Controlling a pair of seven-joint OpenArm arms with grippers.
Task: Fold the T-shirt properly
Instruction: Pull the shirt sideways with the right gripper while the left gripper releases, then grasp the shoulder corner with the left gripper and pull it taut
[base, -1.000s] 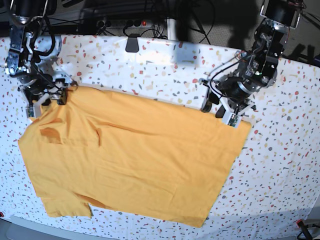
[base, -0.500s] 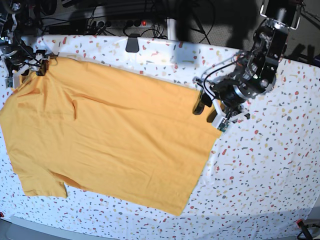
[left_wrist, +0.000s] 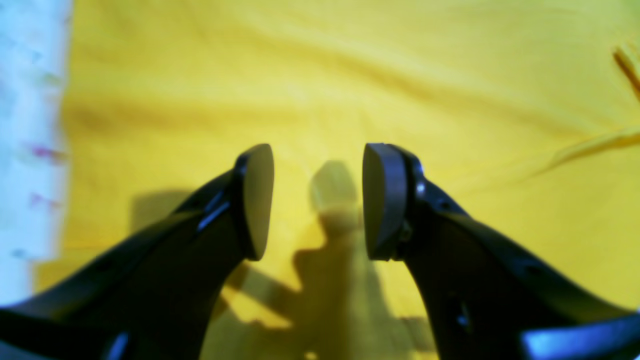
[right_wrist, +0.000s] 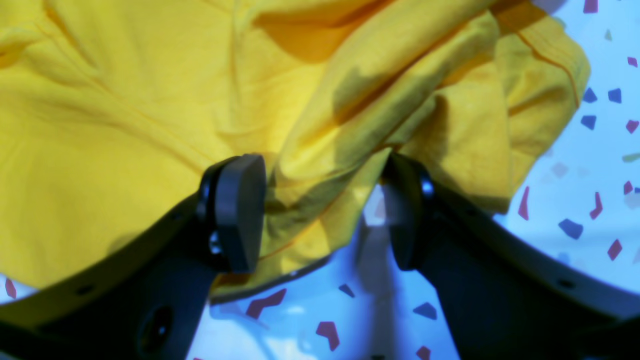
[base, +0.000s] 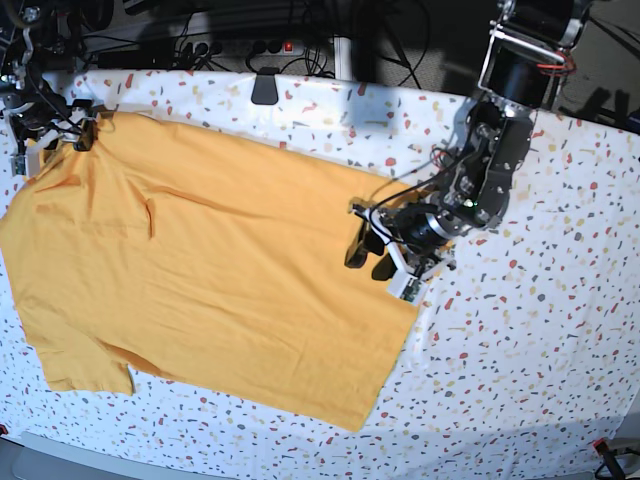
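The mustard T-shirt (base: 220, 260) lies spread flat over the left half of the table, with one sleeve at the front left. My left gripper (base: 370, 262) hovers over the shirt's right edge. In the left wrist view the left gripper (left_wrist: 317, 200) is open, with only smooth shirt fabric (left_wrist: 350, 75) below and nothing between its pads. My right gripper (base: 55, 140) sits at the shirt's far left corner. In the right wrist view the right gripper (right_wrist: 320, 215) has its jaws wide apart, with a bunched fold of shirt (right_wrist: 320, 150) lying between the fingers.
The white speckled tablecloth (base: 530, 350) covers the table and lies bare to the right of the shirt. A dark clip (base: 264, 88) sits at the back edge. Cables and a power strip (base: 270, 45) lie behind the table.
A second ago the shirt lay lower and more to the right; it shifted left and back with the right gripper. Since then the left gripper has moved left and forward over the fabric.
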